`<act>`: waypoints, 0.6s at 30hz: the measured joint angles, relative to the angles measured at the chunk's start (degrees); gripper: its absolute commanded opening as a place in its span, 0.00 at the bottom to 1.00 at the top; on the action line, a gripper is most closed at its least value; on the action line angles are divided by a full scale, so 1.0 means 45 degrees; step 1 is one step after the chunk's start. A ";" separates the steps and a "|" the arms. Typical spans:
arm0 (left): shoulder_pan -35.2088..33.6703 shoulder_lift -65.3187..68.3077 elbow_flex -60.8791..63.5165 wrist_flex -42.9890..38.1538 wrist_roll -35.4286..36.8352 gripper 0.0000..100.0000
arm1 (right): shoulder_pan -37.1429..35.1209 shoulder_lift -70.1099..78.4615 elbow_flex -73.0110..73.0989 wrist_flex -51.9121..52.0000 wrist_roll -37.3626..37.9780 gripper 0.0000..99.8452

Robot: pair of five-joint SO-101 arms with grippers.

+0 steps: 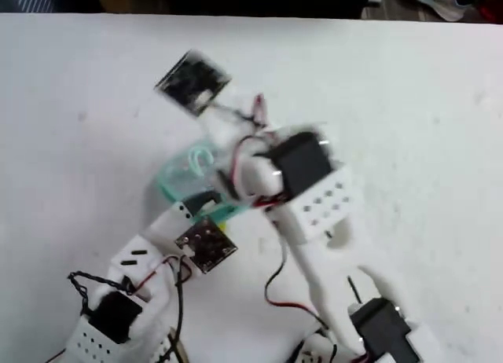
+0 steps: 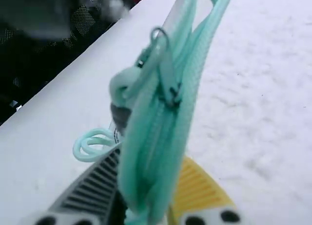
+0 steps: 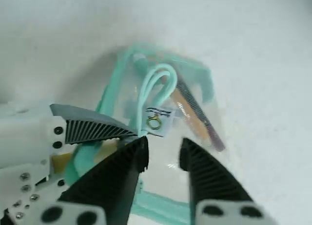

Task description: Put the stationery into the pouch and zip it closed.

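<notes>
A clear pouch [image 3: 195, 79] with mint trim lies on the white table, and pens [image 3: 197, 117] show through its side. My left gripper [image 2: 151, 157] is shut on the pouch's zipper edge [image 2: 161, 132], held between a grey finger [image 2: 92, 186] and a yellow one [image 2: 195, 186]. The zipper slider [image 2: 169, 91] sits just beyond the grip, with a mint cord loop [image 3: 156, 84] and a small ring [image 3: 154, 122] hanging off it. My right gripper [image 3: 165, 143] hovers open right over the ring and tag, close beside the left gripper's grey finger [image 3: 92, 130]. In the high view the pouch [image 1: 185, 174] lies between both arms.
Bare white table [image 1: 409, 88] spreads to the right and left of the arms. A dark edge [image 1: 236, 0] marks the table's far side. Red and black cables [image 1: 275, 288] hang between the two arm bases near the front.
</notes>
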 measured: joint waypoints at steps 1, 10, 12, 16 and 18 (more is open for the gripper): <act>0.0000 0.0000 0.0000 0.0000 0.0000 0.02 | -0.0215 0.0000 0.0234 0.0000 -0.0195 0.22; 0.0020 0.0000 0.0000 0.0000 0.0000 0.02 | -0.0606 0.0000 0.1700 0.0000 0.0156 0.18; 0.0039 0.0020 0.0000 0.0020 0.0020 0.02 | -0.0625 -0.0020 0.2344 0.0000 0.0645 0.10; 0.0059 0.0020 0.0215 0.0020 0.0020 0.02 | -0.0449 0.0059 0.3048 0.0000 0.1504 0.03; 0.0059 0.0020 0.0215 0.0020 0.0020 0.02 | -0.0098 0.0059 0.3067 -0.0020 0.1817 0.01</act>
